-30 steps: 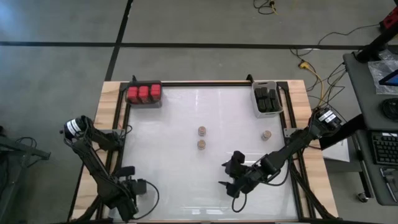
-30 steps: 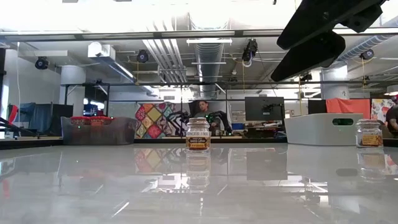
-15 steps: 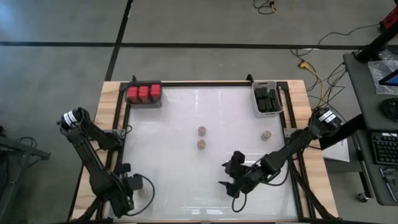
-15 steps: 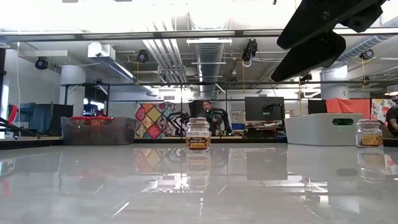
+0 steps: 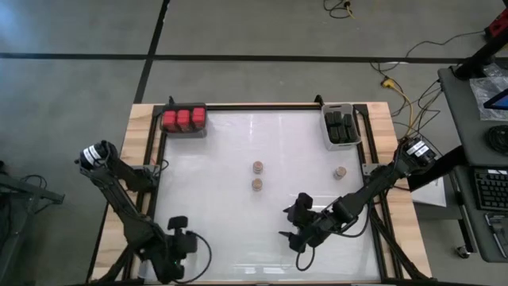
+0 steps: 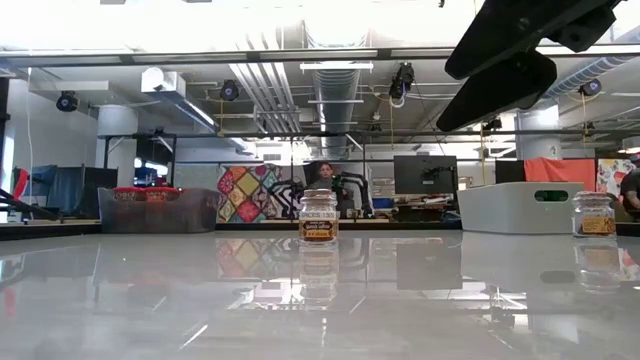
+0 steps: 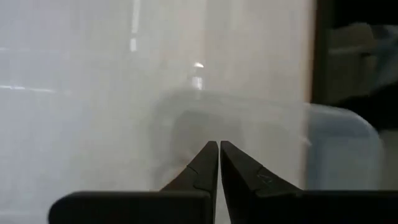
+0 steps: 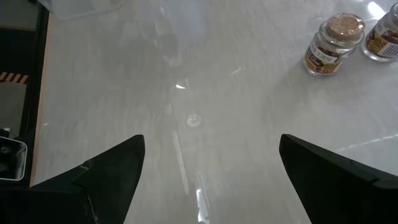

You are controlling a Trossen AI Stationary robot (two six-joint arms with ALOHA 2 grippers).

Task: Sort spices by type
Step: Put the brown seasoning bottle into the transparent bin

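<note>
Three round tan-topped jars stand on the white table: two close together near the middle [image 5: 257, 167] [image 5: 256, 184] and one to the right [image 5: 340, 171]. In the low view I see one jar [image 6: 319, 215] in the middle and one [image 6: 594, 213] at the right. Red blocky containers [image 5: 182, 119] sit in a bin at the far left corner, black ones [image 5: 341, 127] in a grey bin at the far right. My left gripper [image 7: 219, 144] is shut and empty at the near left corner [image 5: 176, 242]. My right gripper [image 8: 211, 180] hovers open near the table's near middle [image 5: 284, 222], short of the jars [image 8: 326, 43].
A clear rectangular bin [image 7: 339, 149] lies under and beside my left gripper. The table has a dark frame [image 5: 262, 106] and wooden side boards [image 5: 136, 135]. A person sits in the room far behind the table [image 6: 322, 178].
My left arm has swung at the near left corner: its gripper went a little toward the table's left edge, then back toward the right and near edge. The right arm and the jars have kept still.
</note>
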